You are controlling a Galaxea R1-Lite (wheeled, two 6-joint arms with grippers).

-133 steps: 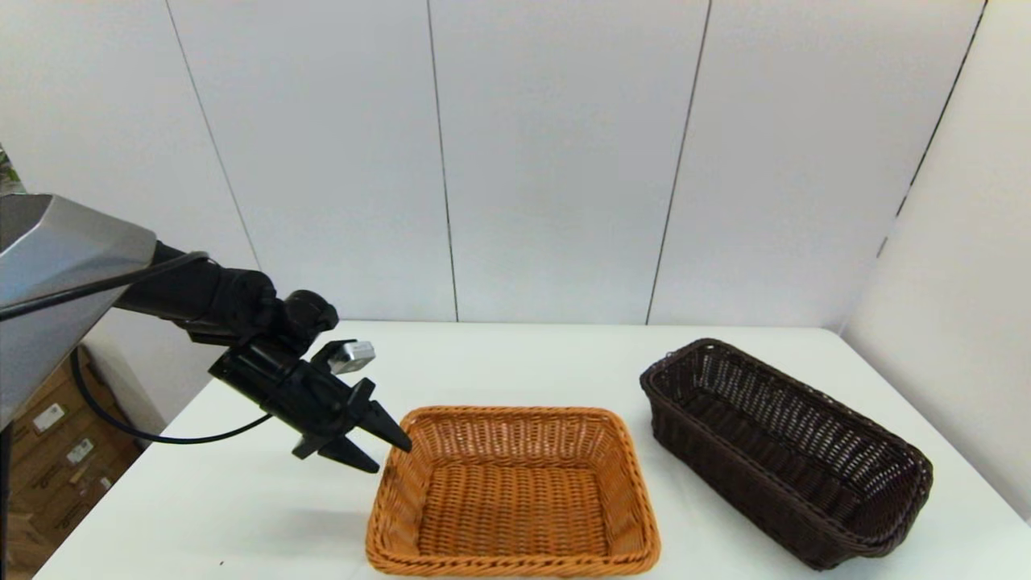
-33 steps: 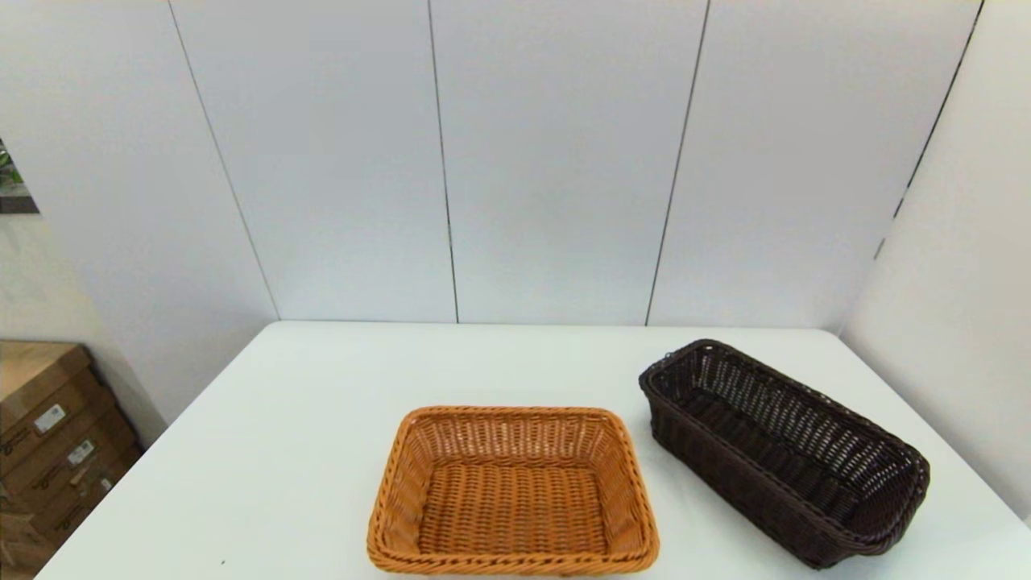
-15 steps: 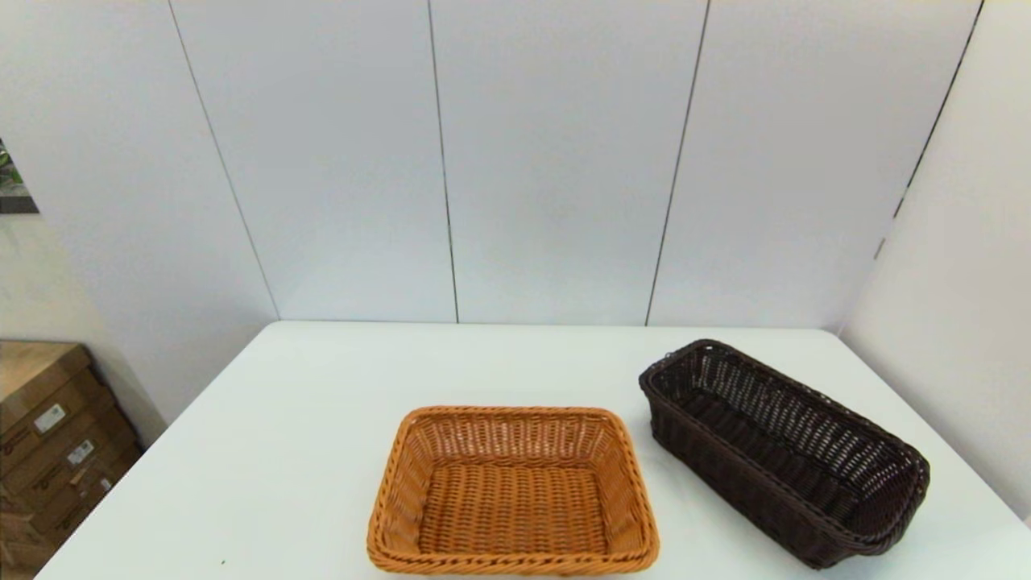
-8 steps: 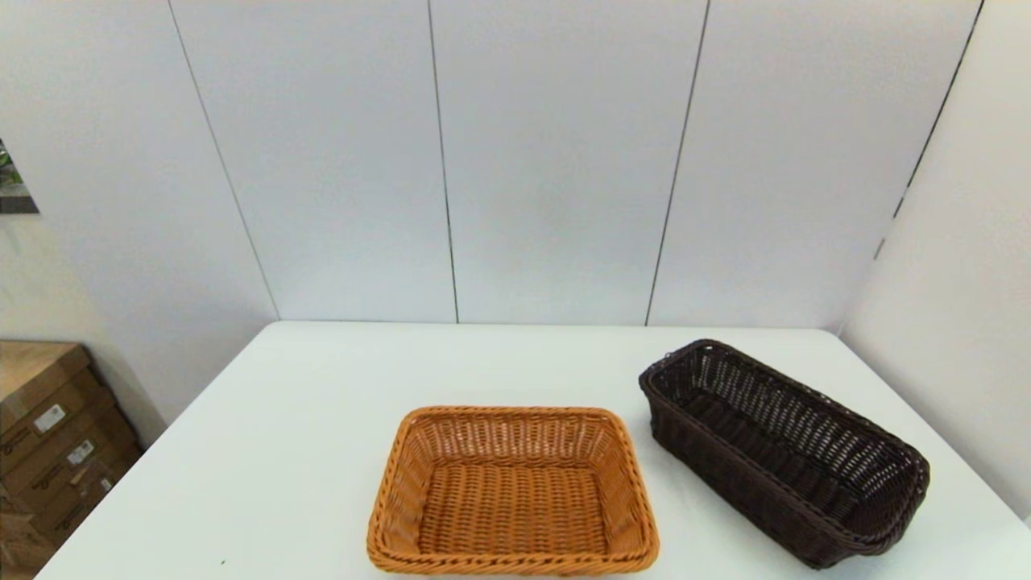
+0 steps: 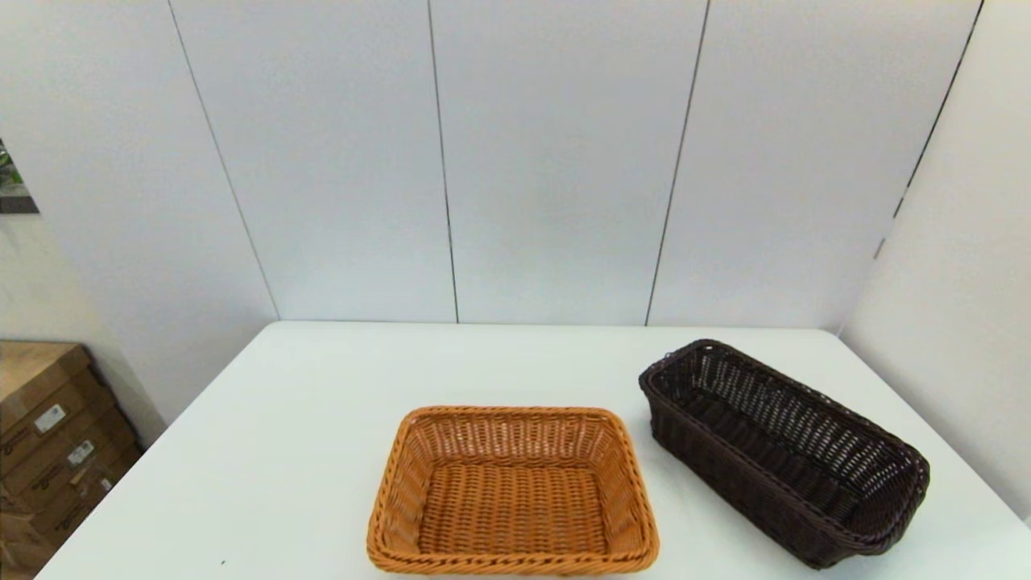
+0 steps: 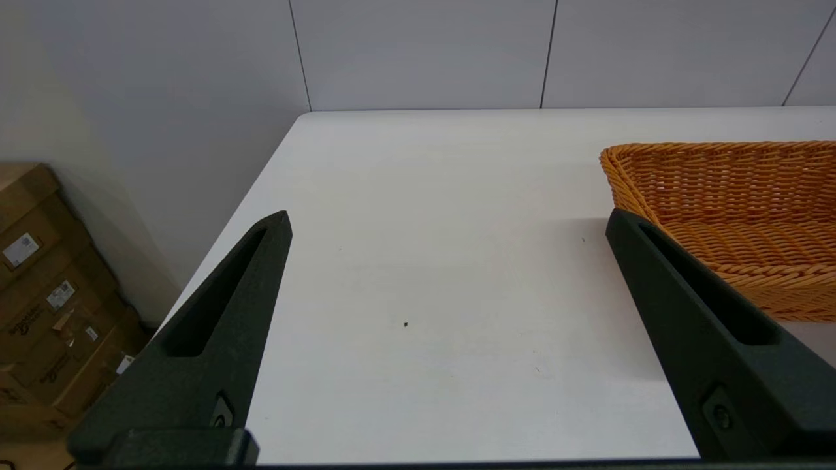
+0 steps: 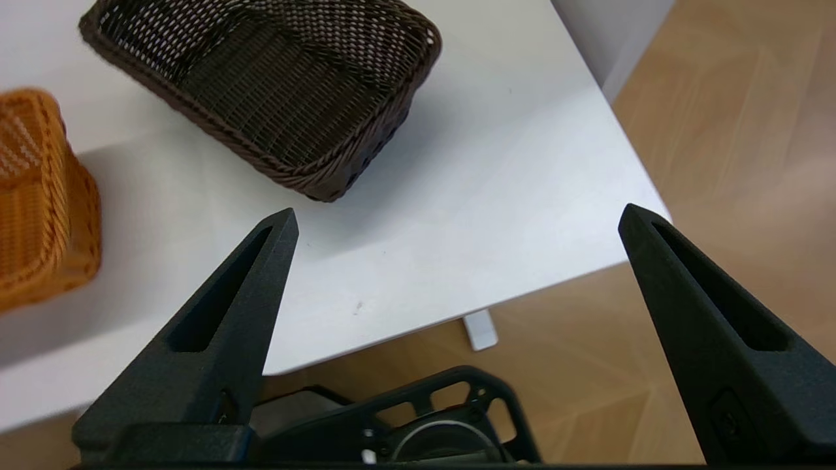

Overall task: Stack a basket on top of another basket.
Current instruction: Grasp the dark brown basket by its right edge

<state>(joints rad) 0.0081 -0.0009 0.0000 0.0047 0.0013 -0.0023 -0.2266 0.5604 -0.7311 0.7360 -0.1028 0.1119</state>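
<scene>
Both grippers stand wide open, holding nothing — the left gripper over the white table beside the orange-tan basket, the right gripper above the near table corner — with the dark brown basket resting on the table's right side, apart from the tan one.

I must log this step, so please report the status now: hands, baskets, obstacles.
Left hand open, right hand open, both empty. Dark basket and tan basket side by side on table, unstacked. Nothing between them.
</scene>
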